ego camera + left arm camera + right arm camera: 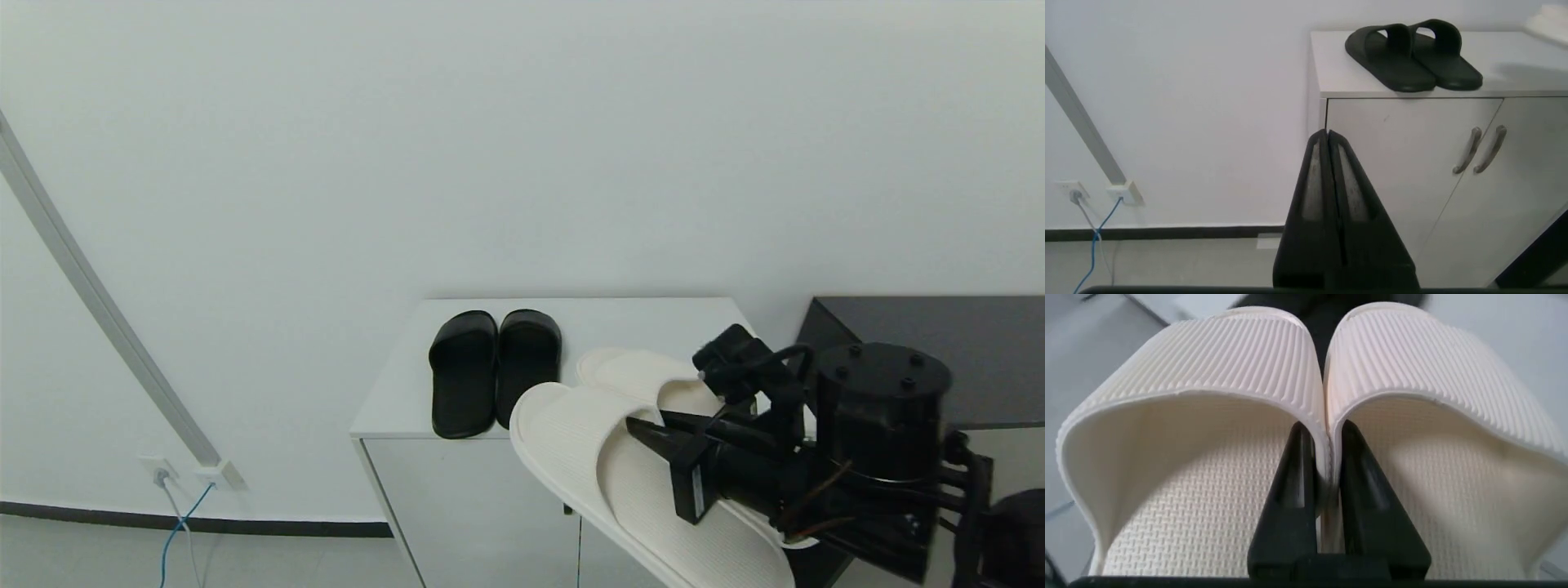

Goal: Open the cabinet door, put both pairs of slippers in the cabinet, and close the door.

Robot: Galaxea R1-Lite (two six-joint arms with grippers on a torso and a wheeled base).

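Cabinet top (392,400) with black slippers (494,371), right gripper (645,420) clamping white slippers (571,445), left gripper (1328,137) together

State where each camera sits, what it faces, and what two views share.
Head view: on the head, looking down at the cabinet; right end effector holds the white slippers.
Left wrist view: on the left arm, facing the cabinet doors; shut left end effector shows.
Right wrist view: on the right arm, facing the white slippers past its fingers.
Shared: head and left wrist views show the black slippers.
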